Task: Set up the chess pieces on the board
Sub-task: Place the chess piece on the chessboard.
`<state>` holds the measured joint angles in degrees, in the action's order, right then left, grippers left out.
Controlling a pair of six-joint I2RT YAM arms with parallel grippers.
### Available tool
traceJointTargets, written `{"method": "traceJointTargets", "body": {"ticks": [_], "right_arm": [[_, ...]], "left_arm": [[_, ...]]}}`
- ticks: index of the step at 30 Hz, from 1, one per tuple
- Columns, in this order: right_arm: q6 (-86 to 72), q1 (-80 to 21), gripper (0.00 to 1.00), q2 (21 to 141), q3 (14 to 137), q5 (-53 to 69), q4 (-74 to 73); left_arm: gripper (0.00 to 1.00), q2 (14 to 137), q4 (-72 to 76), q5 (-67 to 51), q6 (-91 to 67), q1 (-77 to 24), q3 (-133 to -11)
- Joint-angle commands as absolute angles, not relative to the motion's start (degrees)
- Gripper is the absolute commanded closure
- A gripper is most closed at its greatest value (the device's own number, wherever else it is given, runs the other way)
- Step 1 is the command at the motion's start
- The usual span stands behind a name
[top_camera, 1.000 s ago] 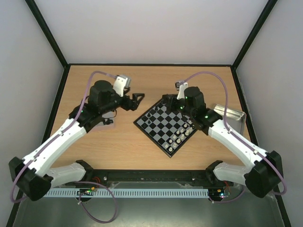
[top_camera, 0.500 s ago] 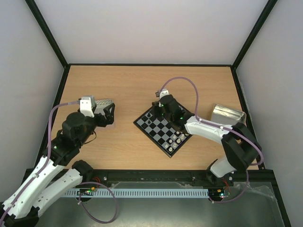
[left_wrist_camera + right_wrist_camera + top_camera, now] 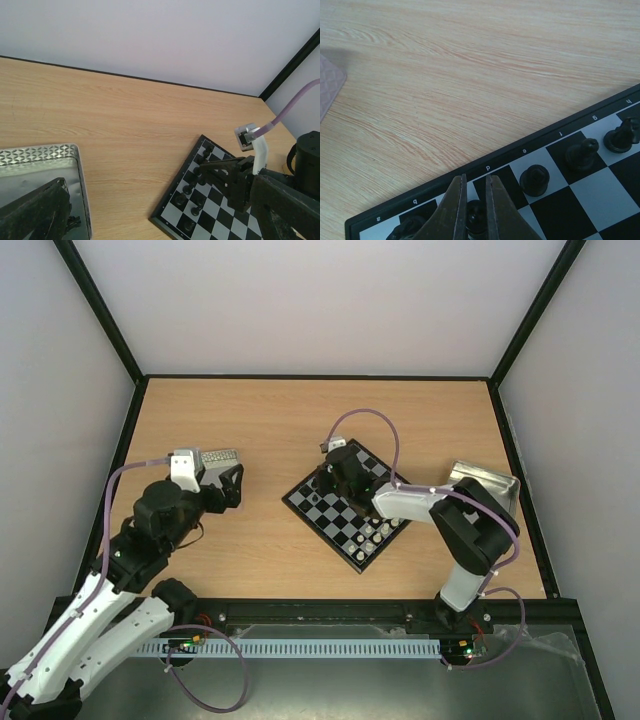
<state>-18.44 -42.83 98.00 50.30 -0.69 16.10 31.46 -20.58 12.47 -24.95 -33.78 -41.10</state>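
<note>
Since a second ago both arms had shifted: the right one swung across to the board's far-left edge, and the left one pulled back from beside the board to the left side of the table, its jaws spreading wide on the way.

I read the right gripper (image 3: pixel 475 177) as all but closed, its two fingers (image 3: pixel 456 207) pinching a black piece (image 3: pixel 473 216) that stood on a square in the board's outermost row. Just right of it along that same row stood the other black pieces (image 3: pixel 534 179) (three I could count clearly, plus one half cut off at the left). The board (image 3: pixel 340 502) lay turned like a diamond in the middle of the table (image 3: pixel 270 420), right of centre. The white pieces (image 3: pixel 378 533) were bunched along its near-right edge. Behind the gripper, the right forearm reached back across the board towards the right tray (image 3: pixel 487 480), which sat well right of the board.

I saw the left gripper (image 3: pixel 228 485) spread fully open with nothing between its fingers. It hovered at the near end of the left tray (image 3: pixel 47 152), well apart from the board. Something small and dark lay in that tray beside one finger, too blurred for me to name.
</note>
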Motion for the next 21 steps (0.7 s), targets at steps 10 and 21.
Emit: {"method": "traceJointTargets", "body": {"ticks": [10, 21], "right_arm": [[-17.6, -43.1, 0.96, 103.2, 54.1, -4.1, 19.2], [-16.4, -43.1, 0.91, 104.9, 54.9, -5.7, 18.9]], "left_arm": [[0.01, 33.7, -19.6, 11.9, -25.0, -33.7, -41.3], [0.01, 34.6, -19.8, 11.9, -25.0, -33.7, -41.3]]}}
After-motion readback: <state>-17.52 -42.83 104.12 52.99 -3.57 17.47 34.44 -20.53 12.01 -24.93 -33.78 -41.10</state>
